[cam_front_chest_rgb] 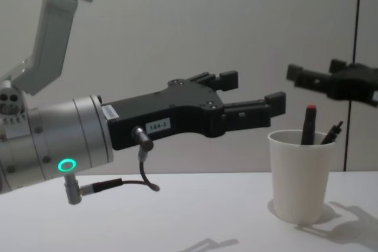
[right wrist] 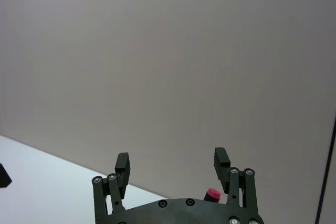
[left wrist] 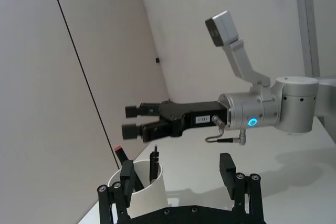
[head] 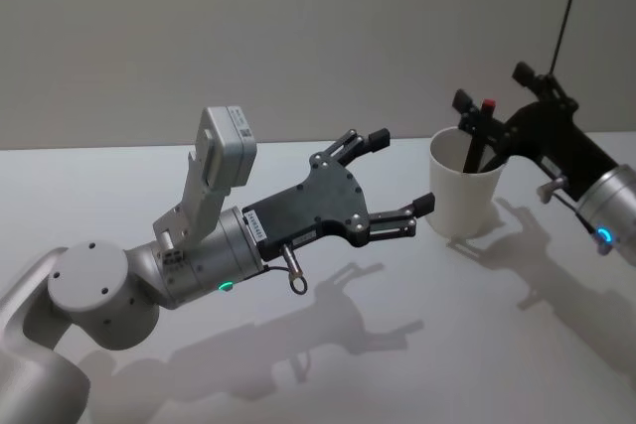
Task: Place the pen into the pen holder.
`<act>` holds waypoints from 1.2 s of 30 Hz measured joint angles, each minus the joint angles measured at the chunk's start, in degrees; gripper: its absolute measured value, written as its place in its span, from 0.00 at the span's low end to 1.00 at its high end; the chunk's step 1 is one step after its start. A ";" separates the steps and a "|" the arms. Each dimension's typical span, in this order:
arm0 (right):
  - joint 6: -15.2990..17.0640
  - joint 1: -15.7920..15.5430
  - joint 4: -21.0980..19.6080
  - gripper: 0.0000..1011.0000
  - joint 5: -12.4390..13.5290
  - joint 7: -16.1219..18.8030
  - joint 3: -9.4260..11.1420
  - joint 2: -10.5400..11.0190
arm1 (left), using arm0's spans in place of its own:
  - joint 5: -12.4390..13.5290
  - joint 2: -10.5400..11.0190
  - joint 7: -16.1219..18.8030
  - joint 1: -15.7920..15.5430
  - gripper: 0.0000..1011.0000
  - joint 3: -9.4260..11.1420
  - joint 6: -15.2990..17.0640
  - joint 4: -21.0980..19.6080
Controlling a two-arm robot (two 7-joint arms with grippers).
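The pen holder point(head: 465, 196) point(cam_front_chest_rgb: 298, 175) is a white paper cup standing upright on the table, right of centre. The pen point(head: 487, 106) point(cam_front_chest_rgb: 309, 122) stands inside it, its red cap poking above the rim. My right gripper point(head: 469, 111) point(left wrist: 127, 120) point(right wrist: 172, 157) hovers open just above the cup, apart from the pen, whose cap point(right wrist: 212, 194) shows below its palm. My left gripper point(head: 400, 171) point(cam_front_chest_rgb: 254, 90) is open and holds nothing. It hangs just left of the cup, slightly above rim height. In the left wrist view the cup point(left wrist: 149, 191) sits behind one of its fingers.
A second thin dark stick point(cam_front_chest_rgb: 335, 129) leans in the cup beside the pen. The white tabletop point(head: 397, 364) stretches bare in front. A black cable point(head: 566, 7) hangs down the back wall, and a metal frame point(left wrist: 307, 24) stands off to the robot's right.
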 joint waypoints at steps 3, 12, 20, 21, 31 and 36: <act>-0.44 -0.71 -1.05 0.99 0.94 -0.55 0.39 0.49 | 0.00 0.00 0.00 0.00 0.99 0.00 0.00 0.00; -0.86 -2.12 -3.21 0.99 2.27 -1.89 1.02 1.26 | 0.10 0.00 0.43 0.08 0.99 0.00 0.06 -0.06; 0.70 -4.69 -5.54 0.99 0.80 -4.37 1.02 1.27 | 1.32 -0.06 4.16 0.72 0.99 0.00 0.97 -0.82; 0.87 -5.01 -5.84 0.99 0.64 -4.66 1.03 1.27 | 1.72 -0.09 5.25 0.90 0.99 -0.01 1.24 -1.04; 4.18 -10.62 -10.90 0.99 -2.54 -10.01 1.13 1.35 | 4.30 -0.21 12.67 2.24 0.99 -0.05 3.13 -2.59; 5.64 -12.97 -13.03 0.99 -3.87 -12.31 1.16 1.39 | 5.69 -0.27 16.79 2.93 0.99 -0.06 4.17 -3.43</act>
